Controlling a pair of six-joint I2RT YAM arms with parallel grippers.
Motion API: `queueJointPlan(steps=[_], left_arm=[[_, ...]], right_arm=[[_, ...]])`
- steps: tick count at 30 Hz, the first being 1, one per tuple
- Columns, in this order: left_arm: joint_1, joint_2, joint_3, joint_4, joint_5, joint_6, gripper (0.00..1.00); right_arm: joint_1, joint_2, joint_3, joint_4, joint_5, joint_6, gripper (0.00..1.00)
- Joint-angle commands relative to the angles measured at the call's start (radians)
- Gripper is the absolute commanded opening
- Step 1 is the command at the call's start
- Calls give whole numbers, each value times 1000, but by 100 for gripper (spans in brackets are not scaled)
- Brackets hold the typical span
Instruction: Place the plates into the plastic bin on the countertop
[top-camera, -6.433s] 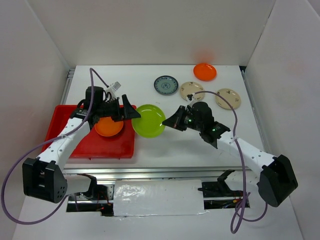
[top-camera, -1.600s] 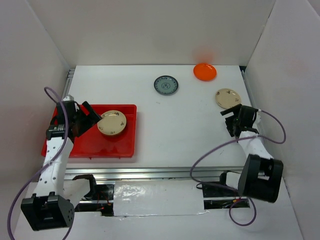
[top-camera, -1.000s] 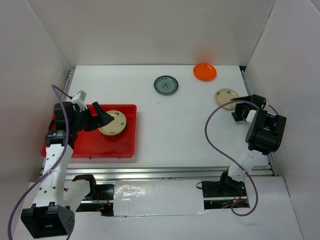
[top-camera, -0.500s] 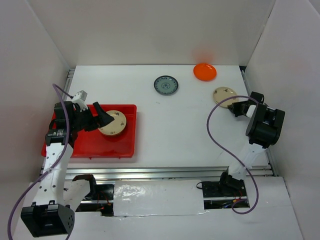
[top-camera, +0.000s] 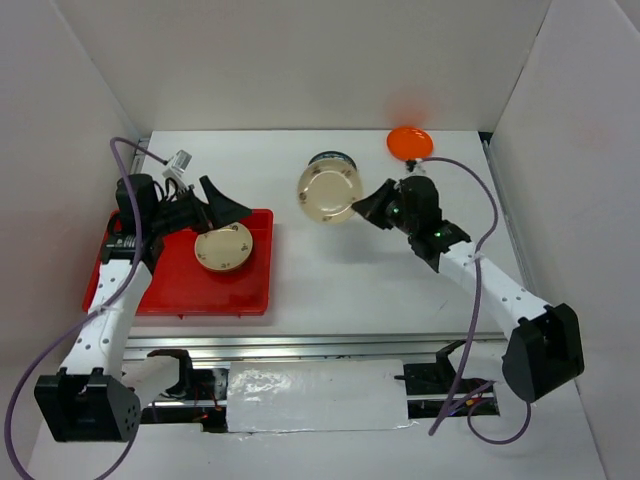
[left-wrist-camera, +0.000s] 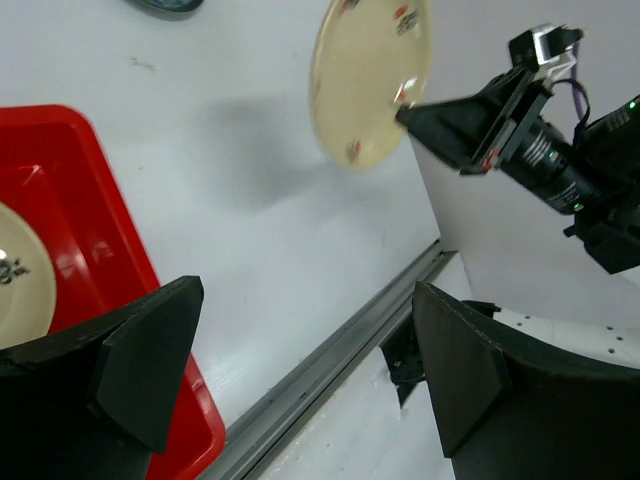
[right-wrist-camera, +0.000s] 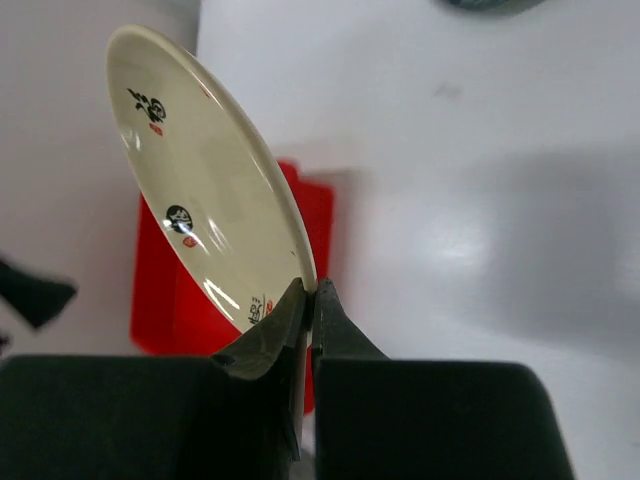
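Right end effector (right-wrist-camera: 308, 292) — tight on cream plate (right-wrist-camera: 205, 210) rim.

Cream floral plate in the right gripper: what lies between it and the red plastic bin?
Only bare white countertop separates cream plate and red bin; the top external view shows it.

The left arm (top-camera: 105, 310), white links with black joints, rises from its near-left base along the left side, wrist turned toward the right. The left gripper (top-camera: 232, 208) (left-wrist-camera: 308, 290) has its black jaws spread wide and grips nothing.

The right arm (top-camera: 490, 285) stretches diagonally from its near-right base toward the far centre. The right gripper (top-camera: 362, 208) (right-wrist-camera: 310, 292) is pinched on the rim of a small round cream floral plate (top-camera: 328, 192) (right-wrist-camera: 200, 220), carried tilted on edge, with the jaws nearly meeting.
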Motion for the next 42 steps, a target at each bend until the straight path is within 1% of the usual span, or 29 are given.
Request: queueJointPlan(steps=[1, 3, 4, 5, 6, 8, 9, 11, 12, 14, 15, 16, 19, 21, 22, 23, 24, 25, 26, 27, 28, 29, 30, 31, 32, 33, 35, 39, 42], left_arm=[[-25, 47, 95, 22, 62, -4, 99], [-31, 75, 131, -15, 36, 23, 99], [-31, 81, 137, -36, 16, 31, 99], [-31, 91, 150, -83, -11, 43, 99], [-31, 98, 155, -110, -59, 69, 99], [-31, 121, 172, -201, -129, 94, 99], [-33, 133, 169, -219, -171, 115, 99], [-31, 142, 160, -226, -174, 125, 99], [-31, 145, 151, -216, -168, 126, 97], [-33, 151, 131, -199, -141, 120, 89], [-31, 151, 125, -176, -127, 114, 84], [-31, 150, 120, -170, -118, 111, 75], [-60, 142, 120, -148, -82, 103, 65], [-65, 135, 132, -150, -81, 108, 39], [-66, 133, 141, -159, -85, 113, 16], [-66, 133, 147, -167, -93, 114, 1], [-68, 138, 154, -179, -120, 117, 0], [-68, 139, 161, -191, -137, 119, 0], [-68, 145, 170, -219, -159, 117, 0], [-66, 147, 178, -243, -265, 102, 0], [-57, 151, 189, -269, -341, 90, 0], [-50, 147, 190, -323, -427, 53, 0], [-45, 142, 192, -358, -534, 30, 0], [-8, 138, 172, -374, -708, 10, 0], [9, 127, 154, -375, -769, -10, 0], [42, 121, 135, -363, -785, -28, 0], [65, 134, 79, -339, -788, -39, 0], [70, 187, 17, -253, -751, -65, 0], [69, 237, 9, -248, -733, -65, 0]], right_arm=[[79, 10, -39, 80, -205, -50, 0], [124, 9, -51, 170, -268, -9, 0], [138, 12, -29, 171, -293, -10, 0], [156, 15, -10, 153, -279, -16, 0], [190, 15, 1, 140, -270, -19, 0], [214, 22, 28, 140, -277, -16, 0], [230, 35, 45, 143, -287, -15, 0], [242, 55, 68, 143, -316, -13, 0], [247, 82, 80, 148, -351, -10, 0], [262, 108, 113, 157, -377, 2, 0], [267, 140, 126, 157, -398, 2, 0], [273, 157, 155, 157, -406, 5, 0], [281, 219, 208, 146, -416, 11, 0], [276, 262, 226, 166, -426, 30, 0], [274, 274, 237, 183, -441, 39, 0], [270, 288, 243, 197, -451, 62, 0], [264, 314, 249, 224, -460, 76, 0], [259, 328, 266, 235, -477, 82, 3], [258, 338, 277, 237, -480, 94, 12], [247, 346, 284, 216, -468, 96, 56], [242, 340, 278, 199, -442, 94, 73], [238, 325, 259, 188, -361, 91, 95], [228, 287, 236, 174, -315, 88, 96], [227, 267, 190, 154, -266, 87, 97], [225, 250, 173, 131, -174, 82, 100], [224, 224, 156, 107, -150, 76, 100], [215, 210, 111, 100, -138, 58, 100], [182, 171, 42, 114, -159, 47, 100], [156, 145, 24, 117, -170, 35, 100]])
